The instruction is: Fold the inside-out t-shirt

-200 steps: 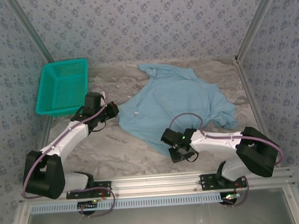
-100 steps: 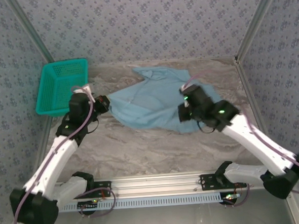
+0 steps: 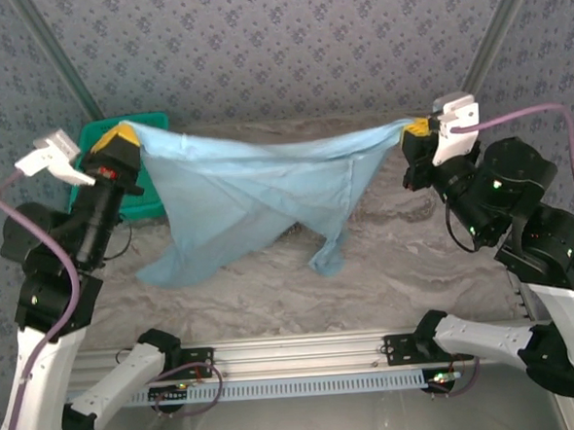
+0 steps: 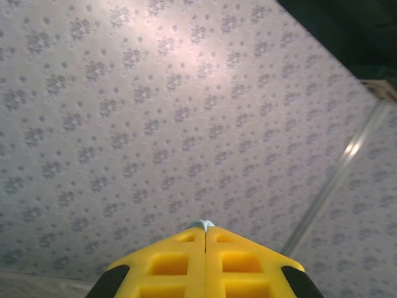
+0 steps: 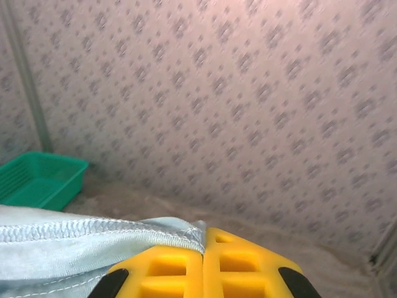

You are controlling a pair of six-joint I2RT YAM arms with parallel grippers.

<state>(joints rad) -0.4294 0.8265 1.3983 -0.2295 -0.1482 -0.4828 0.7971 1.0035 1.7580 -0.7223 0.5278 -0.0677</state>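
Note:
The light blue inside-out t-shirt hangs stretched in the air between both grippers, its lower part drooping towards the table. My left gripper is raised high at the left, shut on one corner of the shirt; a sliver of blue cloth pokes out between its yellow fingers. My right gripper is raised at the right, shut on the other end. In the right wrist view the stitched hem runs off to the left from the closed jaws.
A teal mesh basket stands at the back left, partly behind the left arm and the cloth; it also lies at the left of the right wrist view as the basket. Patterned walls close in the marbled table. A metal rail runs along the front.
Both grippers have risen and moved apart, lifting the t-shirt off the table and spreading it between them. One second ago the right gripper was still closing at the shirt's near edge.

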